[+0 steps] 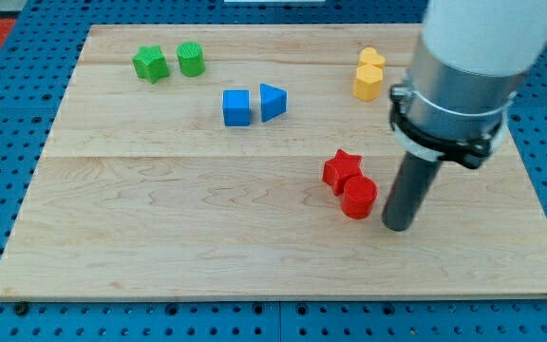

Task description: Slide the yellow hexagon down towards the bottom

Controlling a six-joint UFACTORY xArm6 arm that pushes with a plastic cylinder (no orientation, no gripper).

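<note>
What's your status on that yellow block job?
My tip right of red cylinder, below the yellow hexagon. Hexagon untouched near top. Red star nearby.

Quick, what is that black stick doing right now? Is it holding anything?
My tip: holds nothing, no gripper; it rests just right of the red cylinder, far below the yellow hexagon.

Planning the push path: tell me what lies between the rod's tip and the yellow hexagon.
Only bare wood lies between my tip and the yellow hexagon, in the camera view.
</note>
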